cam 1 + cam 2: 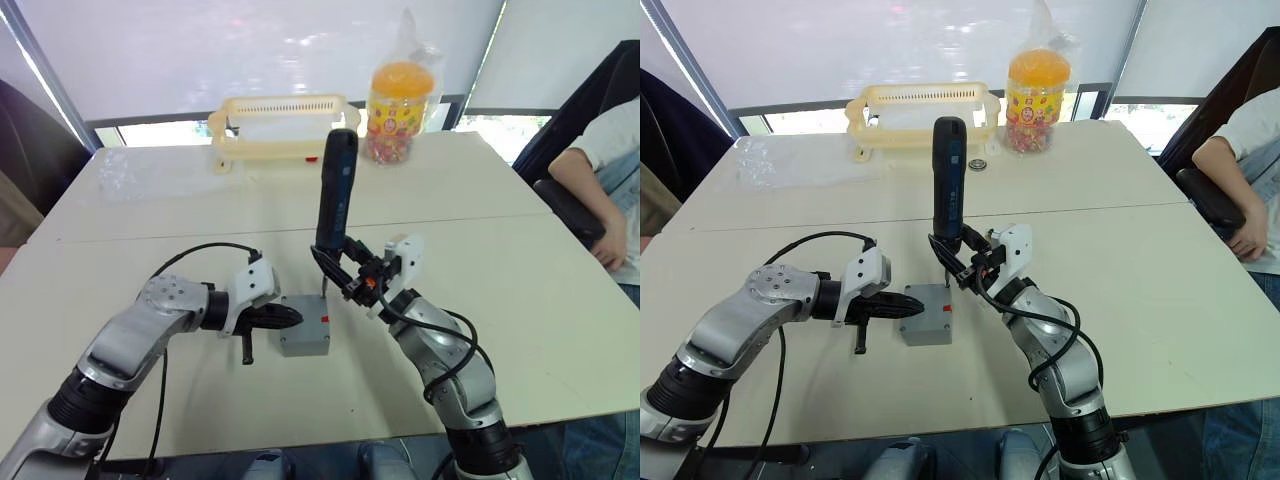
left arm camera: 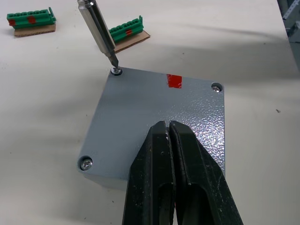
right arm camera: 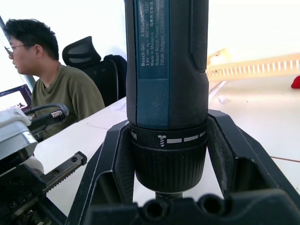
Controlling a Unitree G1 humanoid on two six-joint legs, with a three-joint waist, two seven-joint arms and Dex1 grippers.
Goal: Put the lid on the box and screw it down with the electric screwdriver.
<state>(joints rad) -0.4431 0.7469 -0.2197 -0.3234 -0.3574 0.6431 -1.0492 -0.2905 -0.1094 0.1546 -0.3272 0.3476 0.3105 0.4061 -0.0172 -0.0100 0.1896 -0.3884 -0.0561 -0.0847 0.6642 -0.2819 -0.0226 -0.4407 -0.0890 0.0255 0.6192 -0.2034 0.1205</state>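
The grey lid (image 2: 154, 105) lies flat on the grey box (image 1: 304, 347), which has a red mark on its rim. My left gripper (image 2: 168, 125) is shut, and its tips are over the middle of the lid. My right gripper (image 1: 349, 276) is shut on the electric screwdriver (image 1: 335, 190), gripping it at its lower collar. The tool stands upright, and its metal bit (image 2: 100, 33) sits on the screw in one lid corner. Screws show in two other corners.
Two green terminal blocks (image 2: 31, 19) lie on the table just beyond the box. A cream plastic rack (image 1: 279, 124) and a jar of sweets (image 1: 399, 102) stand at the far edge. A person (image 1: 612, 172) sits at the table's right side.
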